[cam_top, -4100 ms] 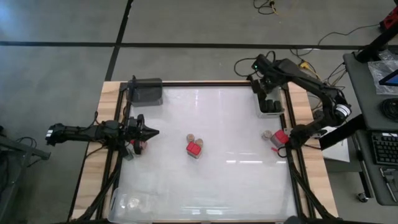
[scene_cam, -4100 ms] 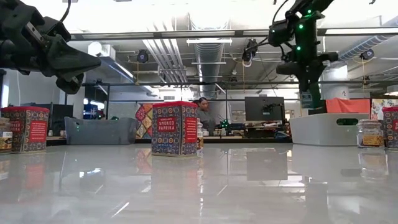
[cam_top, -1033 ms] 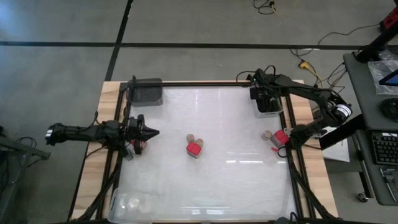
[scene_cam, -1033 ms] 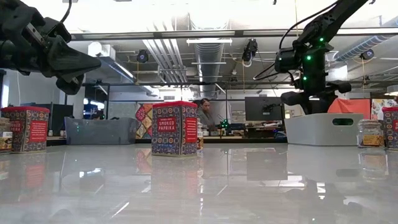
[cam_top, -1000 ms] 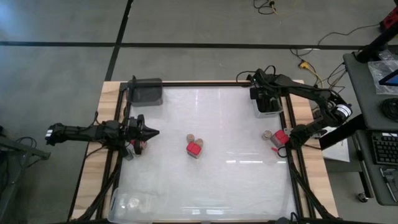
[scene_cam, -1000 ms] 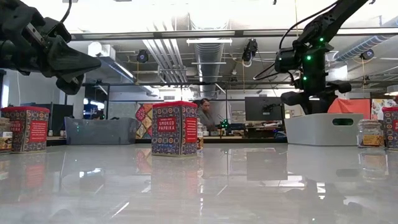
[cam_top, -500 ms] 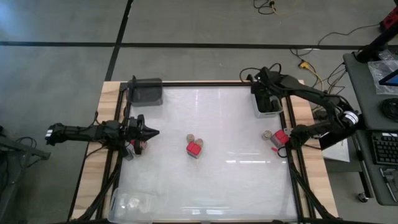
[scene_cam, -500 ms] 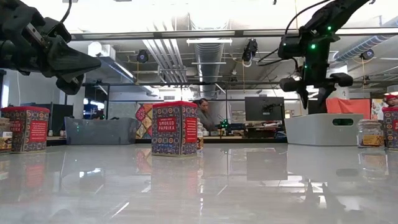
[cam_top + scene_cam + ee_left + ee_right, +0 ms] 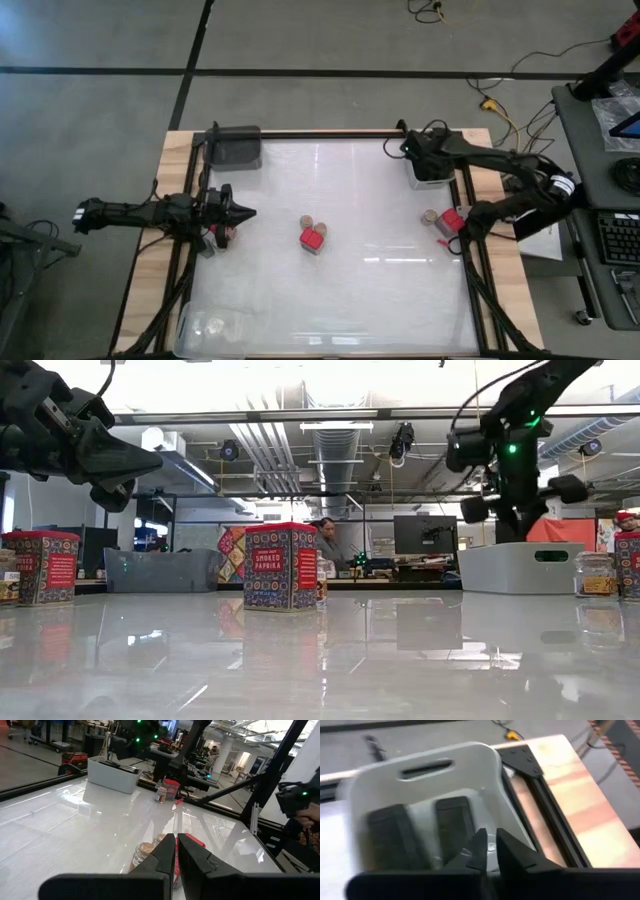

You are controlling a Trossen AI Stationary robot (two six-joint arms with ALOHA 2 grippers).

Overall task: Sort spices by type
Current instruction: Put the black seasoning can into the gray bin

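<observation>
Spices sit scattered over the glossy white table [image 9: 330,290], and reading from its near edge to its far edge, the first thing met is a clear bin [image 9: 214,324] at the near left corner with round shapes inside that are too faint to make out. Farther in, at the middle, a red tin [image 9: 312,240] stands with two round tan-topped jars [image 9: 313,223] touching its far side; the low view shows the tin upright, its label reading smoked paprika. At about the same depth on the left edge, the left gripper [image 9: 246,214] hovers with its fingers pressed together on nothing, and a red tin with a jar [image 9: 221,234] rests just beside it, partly hidden under the arm. On the right edge another red tin [image 9: 452,220] stands with a tan-topped jar [image 9: 430,217] touching it. Beyond those, at the far right corner, a light grey bin [image 9: 432,176] holds black blocky containers [image 9: 452,822], two of which show in the right wrist view. The right gripper [image 9: 489,846] hangs above this bin, its fingers drawn nearly together and empty. A dark grey bin [image 9: 234,146] sits at the far left corner.
</observation>
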